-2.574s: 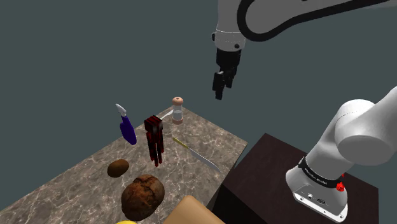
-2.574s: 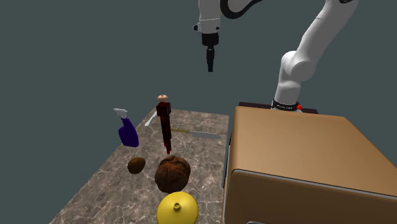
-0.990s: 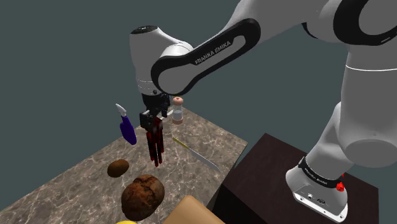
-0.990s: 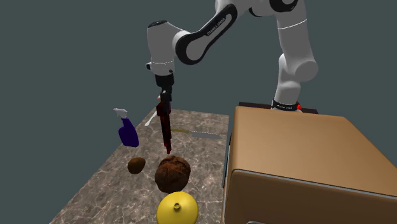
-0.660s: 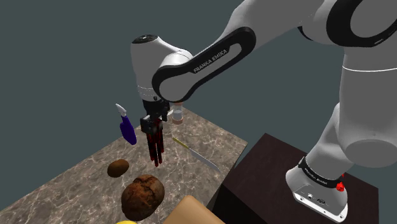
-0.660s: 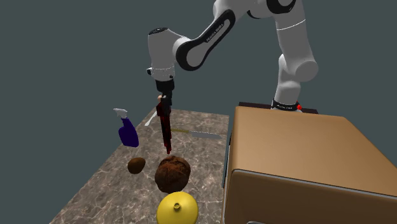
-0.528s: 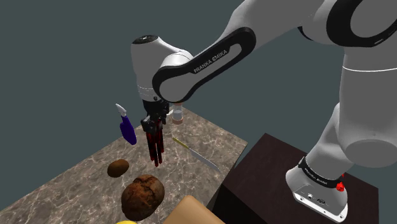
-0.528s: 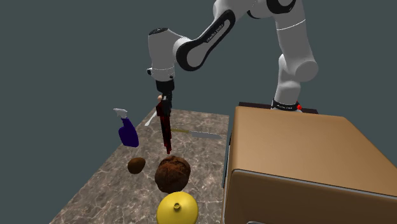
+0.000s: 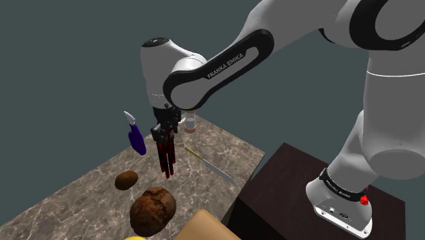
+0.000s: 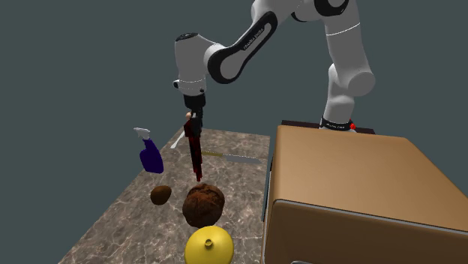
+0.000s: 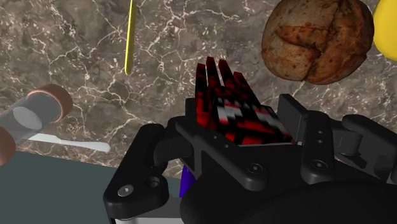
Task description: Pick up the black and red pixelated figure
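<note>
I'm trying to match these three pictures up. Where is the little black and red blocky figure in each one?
Shoulder view: the black and red figure stands upright mid-table, its head under the gripper.
Second exterior view: it stands upright, left of centre, below the gripper.
Wrist view: its head sits clasped in the gripper.
Shared landmark: the big brown lumpy ball lying close by.

Blocky black-and-red figure [image 9: 166, 161] (upright) stands clasped in the pincer [image 9: 164, 135].
</note>
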